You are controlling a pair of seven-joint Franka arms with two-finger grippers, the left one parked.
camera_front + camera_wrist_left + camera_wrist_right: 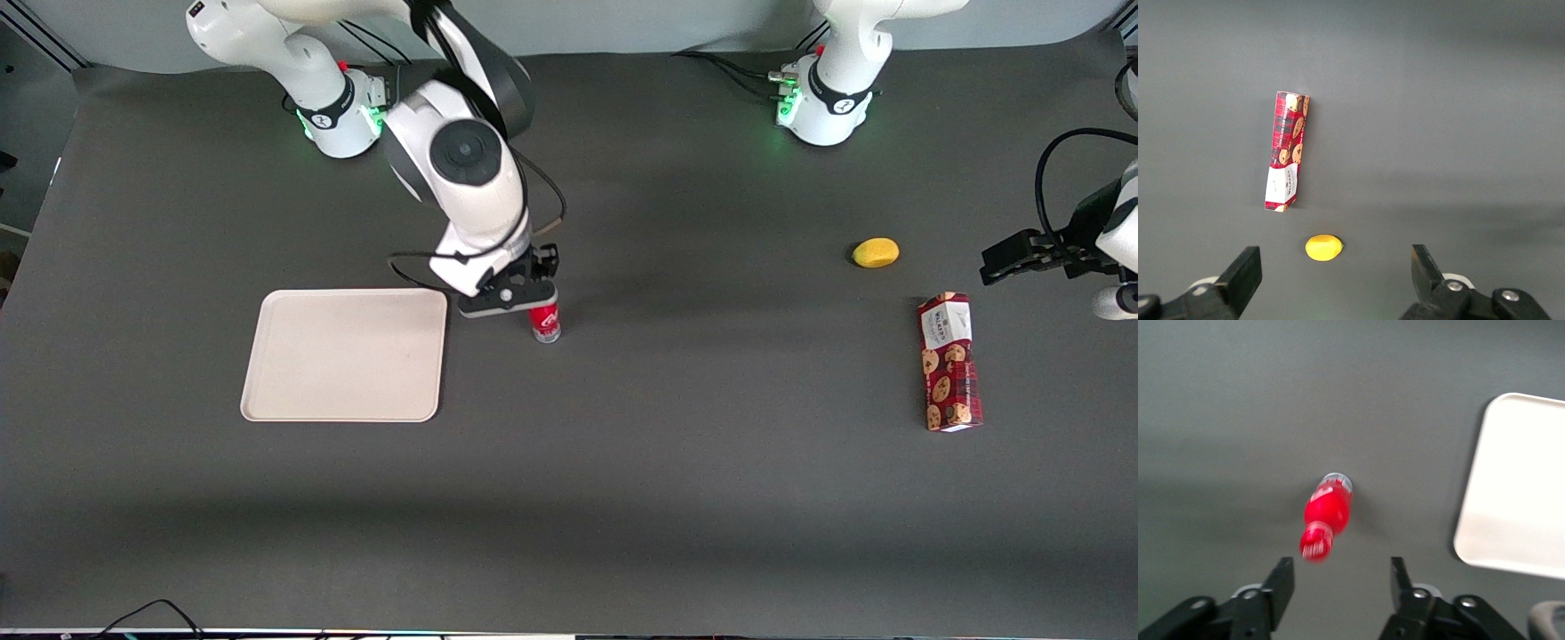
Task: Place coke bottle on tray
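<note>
Jaws spread wide, holding nothing; gripper is hovering well above the coke bottle, which is standing upright on the table just beside the tray. Cap looks off-centre between the fingers, and closing now would grip only air.

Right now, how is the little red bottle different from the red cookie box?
The bottle stands upright; the cookie box lies flat on its side. The bottle is much smaller and round, the box long and squared. The bottle sits beside the tray well below the gripper, whose fingers are open; the box lies toward the parked arm's end, near a yellow lemon. Both are mainly red and rest on the dark table.
</note>
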